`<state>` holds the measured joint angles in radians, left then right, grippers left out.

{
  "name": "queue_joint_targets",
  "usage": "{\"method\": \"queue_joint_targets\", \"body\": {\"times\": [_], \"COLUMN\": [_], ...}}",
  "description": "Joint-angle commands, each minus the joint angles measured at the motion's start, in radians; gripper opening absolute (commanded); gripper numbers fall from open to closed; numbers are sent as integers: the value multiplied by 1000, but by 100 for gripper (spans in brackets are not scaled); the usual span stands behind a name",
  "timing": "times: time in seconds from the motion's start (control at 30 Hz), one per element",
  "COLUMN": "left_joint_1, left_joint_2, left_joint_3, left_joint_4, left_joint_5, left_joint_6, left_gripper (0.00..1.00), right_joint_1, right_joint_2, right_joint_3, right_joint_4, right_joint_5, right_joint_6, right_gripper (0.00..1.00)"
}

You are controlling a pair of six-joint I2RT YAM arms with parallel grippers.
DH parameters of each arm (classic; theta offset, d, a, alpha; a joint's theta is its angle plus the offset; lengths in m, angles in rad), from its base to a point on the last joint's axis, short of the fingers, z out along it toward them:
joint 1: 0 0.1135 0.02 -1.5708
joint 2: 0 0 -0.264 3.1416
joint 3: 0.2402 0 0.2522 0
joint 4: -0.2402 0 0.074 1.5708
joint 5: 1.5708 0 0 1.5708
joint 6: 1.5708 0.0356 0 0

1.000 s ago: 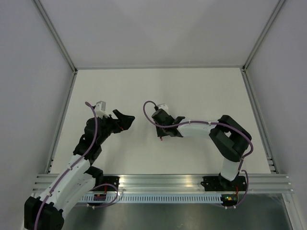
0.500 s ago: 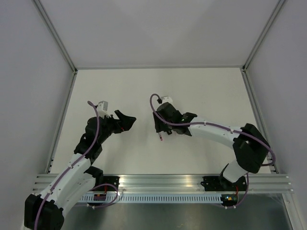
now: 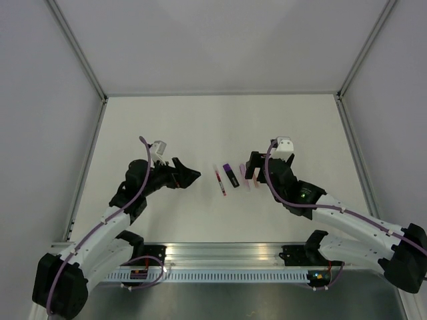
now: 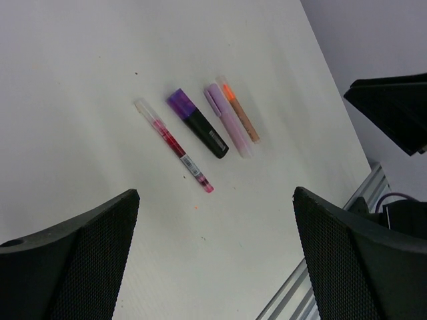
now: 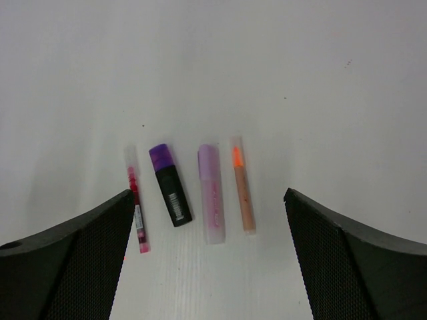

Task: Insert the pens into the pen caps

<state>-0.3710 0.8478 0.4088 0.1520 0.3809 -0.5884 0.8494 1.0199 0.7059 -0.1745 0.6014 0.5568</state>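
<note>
A: Stock check, pls. Pens?

B: Four, in a row side by side, mid table (image 3: 200,127), betw. the two arms.
Item 1: thin red pen (image 5: 136,203), clear cap (image 5: 129,155) on its far end.
Item 2: stubby black marker (image 5: 175,197), purple cap (image 5: 160,159) seated.
Item 3: pale lilac pen (image 5: 211,193), capped in the same colour, by the look.
Item 4: orange pen (image 5: 243,200), orange tip showing through a see-through cap (image 5: 235,150).

A: Spacing?

B: Items 1 and 2 near but apart. Items 3 and 4 just beside each other, poss. touching; can't tell.

A: Loose caps?

B: None seen in any view.

A: Grippers?

B: L side: left gripper (image 3: 187,173), fingers (image 4: 80,257) spread wide, nothing held, hovering left of the row. R side: right gripper (image 3: 251,167), also spread wide and empty, above the lilac/orange end. From overhead it hides part of those two.

A: Status of job?

B: By my reckoning done, or v. nearly. All four look capped, nothing left to fit. Only doubt is whether each cap is pressed fully home, which is too small to judge. Remaining, if anything: a check press on items 1 and 4.
</note>
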Motion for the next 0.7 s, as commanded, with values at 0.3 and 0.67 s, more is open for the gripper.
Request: {"method": "queue_joint_targets", "body": {"times": [0.3,0.67], "left_joint_1": [-132,-132], "left_joint_2": [37,5], "left_joint_3": [79,68], "left_joint_4": [1,6], "left_joint_5": [-46,-66], "left_joint_6": [148,150], "left_gripper": [100,100], "right_joint_1": [-3,-3], "right_joint_2": [-89,-60], "right_joint_3": [-34,-43], "right_joint_4": [81,109], "right_joint_5": [152,121], "right_joint_6": [37,23], "right_gripper": [98,98]}}
